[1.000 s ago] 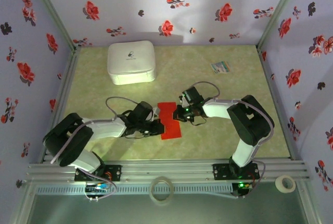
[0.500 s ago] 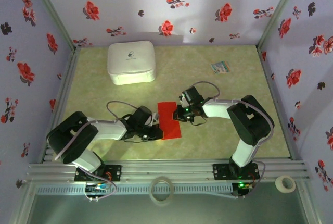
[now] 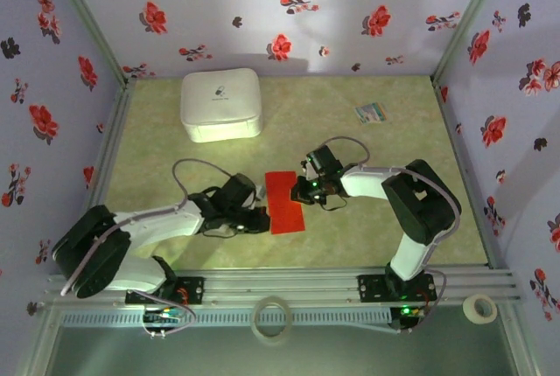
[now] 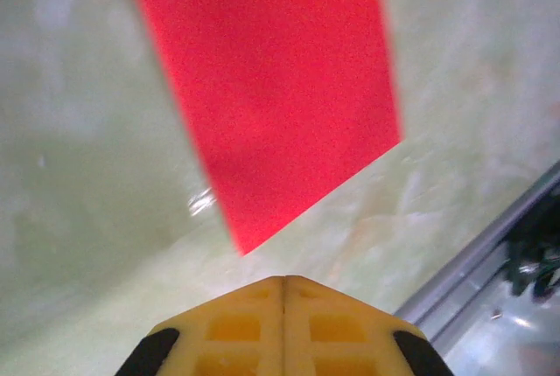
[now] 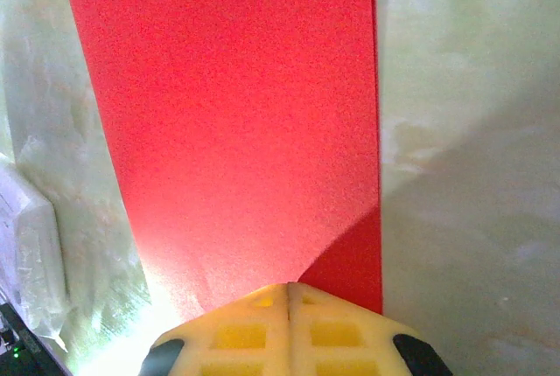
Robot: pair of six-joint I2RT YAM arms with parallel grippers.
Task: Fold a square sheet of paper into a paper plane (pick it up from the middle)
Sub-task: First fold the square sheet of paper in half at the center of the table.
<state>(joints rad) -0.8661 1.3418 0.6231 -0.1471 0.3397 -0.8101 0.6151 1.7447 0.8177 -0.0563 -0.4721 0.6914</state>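
The left end effector (image 3: 265, 217), closed and empty, sits at 8 o'clock of the red sheet (image 3: 285, 202). The sheet lies flat on the worktop (image 3: 394, 162), its long axis from 12 to 6 o'clock. The right end effector (image 3: 301, 191), also closed, is the nearer one, with its tip over the sheet's 2 o'clock edge.

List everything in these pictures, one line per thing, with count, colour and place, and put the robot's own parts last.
sheet of paper: one, bright red, mid-table between the grippers
white box: one, white, far left of the table
card: one, multicoloured, far right of the table
tape rolls: two, pale, in front of the near rail, one at centre, one at right
table: one, pale green
left gripper: one, yellow fingers, shut, just off the sheet's corner
right gripper: one, yellow fingers, shut, tips over the sheet's edge
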